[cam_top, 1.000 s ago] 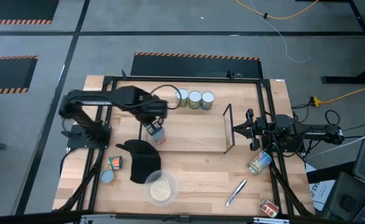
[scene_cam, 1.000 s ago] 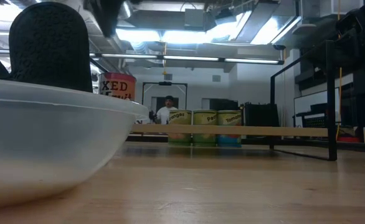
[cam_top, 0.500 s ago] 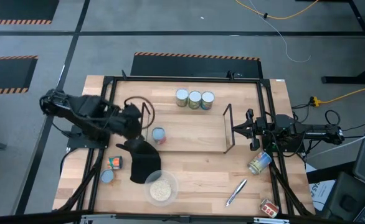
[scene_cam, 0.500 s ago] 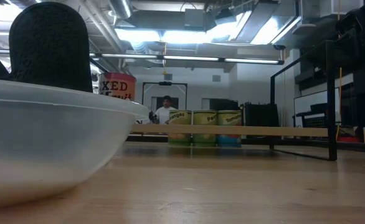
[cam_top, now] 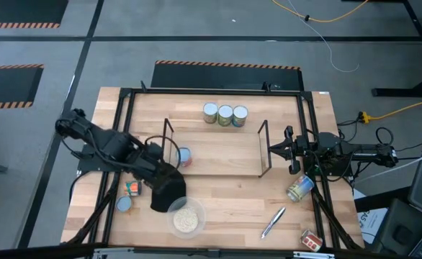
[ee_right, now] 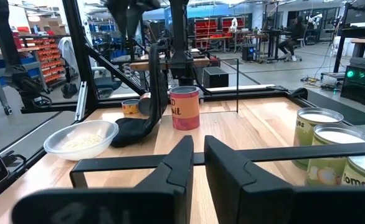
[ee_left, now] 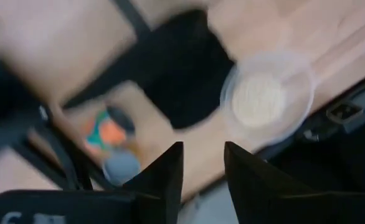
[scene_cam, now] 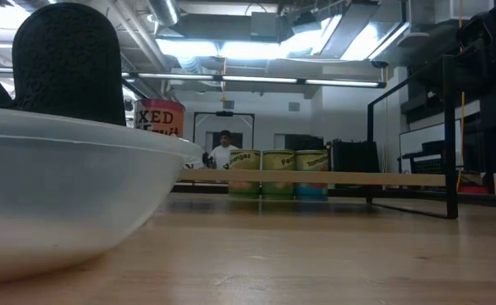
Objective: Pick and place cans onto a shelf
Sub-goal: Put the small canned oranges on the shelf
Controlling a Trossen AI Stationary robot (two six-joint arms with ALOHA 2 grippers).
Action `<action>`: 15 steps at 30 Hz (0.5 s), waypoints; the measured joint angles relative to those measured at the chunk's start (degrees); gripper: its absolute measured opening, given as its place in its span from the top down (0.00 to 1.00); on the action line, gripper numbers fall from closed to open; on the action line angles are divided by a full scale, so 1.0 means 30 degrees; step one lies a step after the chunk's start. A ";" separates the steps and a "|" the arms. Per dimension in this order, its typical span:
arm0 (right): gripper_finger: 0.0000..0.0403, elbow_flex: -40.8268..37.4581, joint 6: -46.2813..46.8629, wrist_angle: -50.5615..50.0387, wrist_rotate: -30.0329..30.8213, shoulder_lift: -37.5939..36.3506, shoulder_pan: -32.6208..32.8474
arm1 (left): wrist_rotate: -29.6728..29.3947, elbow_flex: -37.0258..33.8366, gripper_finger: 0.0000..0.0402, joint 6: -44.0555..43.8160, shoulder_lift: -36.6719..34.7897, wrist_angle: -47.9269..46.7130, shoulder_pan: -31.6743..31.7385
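Observation:
One red-labelled can stands upright on the shelf's top board, near its left end. Three green-yellow cans stand in a row on the table behind the shelf. An orange can and a pale-blue-topped can sit at the near left, also seen in the left wrist view. My left gripper hangs open and holds nothing, pointing down above a black mitt. My right gripper rests level at the shelf's right end, its fingers a narrow gap apart.
A clear bowl of pale grains stands at the near edge beside the mitt. A silver pen lies near right. One can lies on its side by the right arm, another at the near right corner. A black metal frame rings the tabletop.
My left gripper has left the red-labelled can, which stays upright on the shelf. It swung toward the table's left edge, then toward the near edge, rolling as it went, and now hangs over the black mitt.

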 joint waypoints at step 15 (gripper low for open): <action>0.89 0.0000 0.0000 0.0001 0.0000 0.0000 0.0002 | 0.2532 0.0000 0.64 -0.5934 0.4303 0.0001 -0.2294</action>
